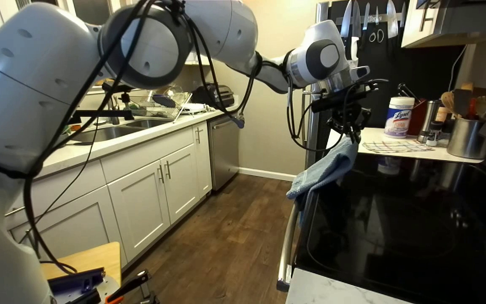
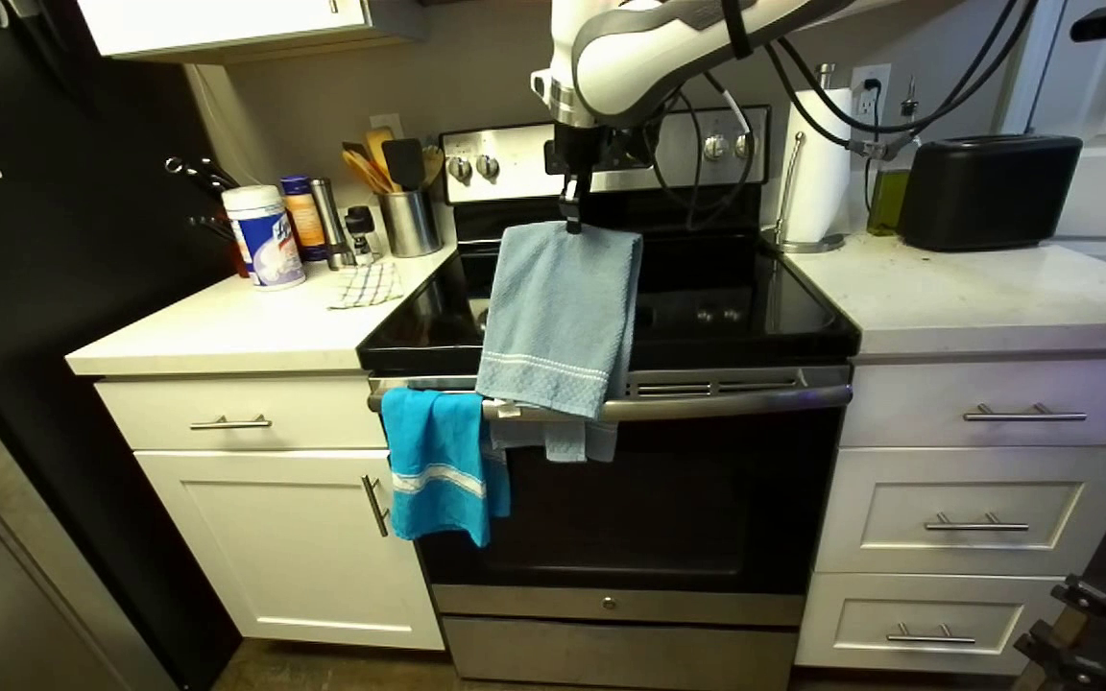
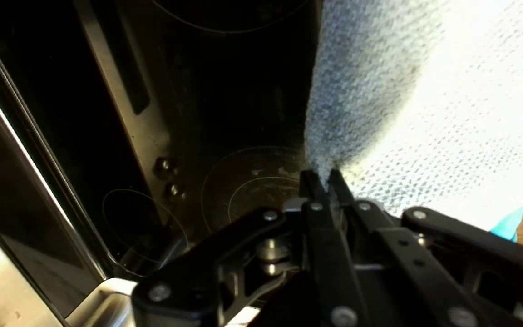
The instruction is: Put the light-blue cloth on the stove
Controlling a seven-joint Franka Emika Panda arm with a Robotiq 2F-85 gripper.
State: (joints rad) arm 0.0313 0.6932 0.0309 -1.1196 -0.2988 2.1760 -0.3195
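The light-blue cloth hangs from my gripper in front of the stove. My gripper, also in an exterior view, is shut on the cloth's top edge, above the front part of the black glass top. The cloth slants down over the stove's front edge toward the oven handle. Part of it shows below the handle; whether it passes behind the handle I cannot tell. In the wrist view the fingertips pinch the cloth, which fills the upper right.
A bright turquoise cloth hangs on the oven handle beside the light-blue one. A wipes canister, a utensil holder and a checked cloth stand or lie on one counter. A paper towel roll and toaster stand on the other.
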